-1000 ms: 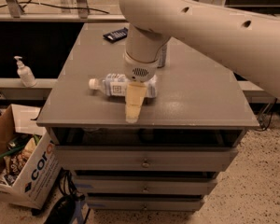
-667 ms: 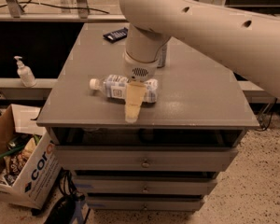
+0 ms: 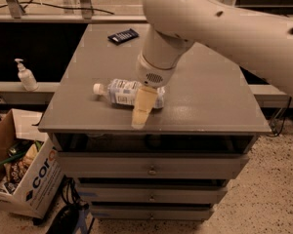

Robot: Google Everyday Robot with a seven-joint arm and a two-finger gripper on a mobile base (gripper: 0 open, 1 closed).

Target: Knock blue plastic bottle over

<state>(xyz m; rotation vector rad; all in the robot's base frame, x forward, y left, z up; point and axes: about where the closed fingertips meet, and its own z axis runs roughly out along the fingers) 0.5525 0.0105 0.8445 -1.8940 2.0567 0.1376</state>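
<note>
Camera view, blue plastic bottle [image 3: 123, 92] lying flat, white cap [image 3: 97, 88] leftward, jaws before it, opening unclear.

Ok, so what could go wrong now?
The blue plastic bottle lies on its side, not far from the front edge of the gray cabinet top, so it might roll off. The gripper hangs right in front of it, and a careless move could nudge the bottle along.

Before you a grey drawer cabinet [image 3: 210, 106], speckled floor [image 3: 263, 199] near right, cardboard box [image 3: 31, 184] near left, ledge [image 3: 10, 87] at left, dim warm light
</note>
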